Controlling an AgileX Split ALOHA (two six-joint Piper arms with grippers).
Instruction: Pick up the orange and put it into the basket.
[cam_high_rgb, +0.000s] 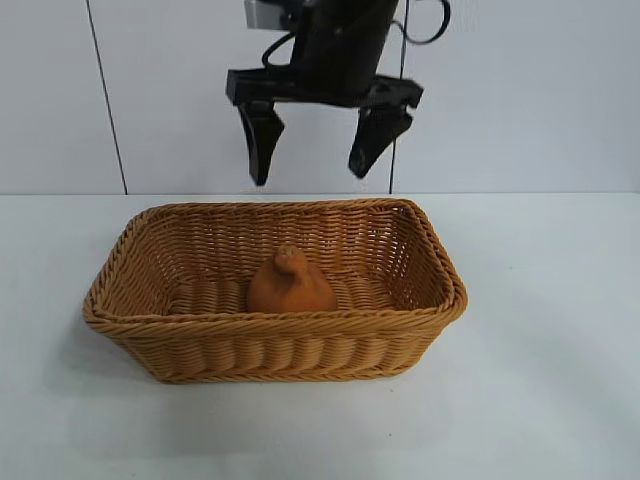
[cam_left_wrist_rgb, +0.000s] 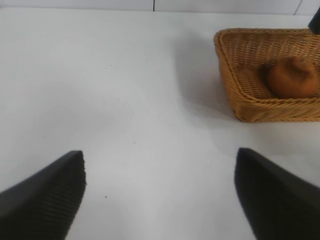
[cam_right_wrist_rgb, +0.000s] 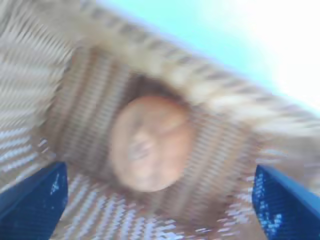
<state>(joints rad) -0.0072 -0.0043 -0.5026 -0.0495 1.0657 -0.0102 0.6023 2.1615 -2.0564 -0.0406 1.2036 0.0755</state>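
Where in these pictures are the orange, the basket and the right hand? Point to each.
orange (cam_high_rgb: 289, 284): exterior view, its rounded body.
basket (cam_high_rgb: 270, 324): exterior view, near braided rim.
right hand (cam_high_rgb: 318, 148): exterior view, midway between its open fingertips, above the basket.

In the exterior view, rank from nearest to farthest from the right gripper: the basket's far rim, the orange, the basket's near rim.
The right gripper hangs open above the basket's back edge.
1. The basket's far rim, just under the fingertips.
2. The orange, lower, on the basket floor.
3. The basket's near rim, on the camera side.
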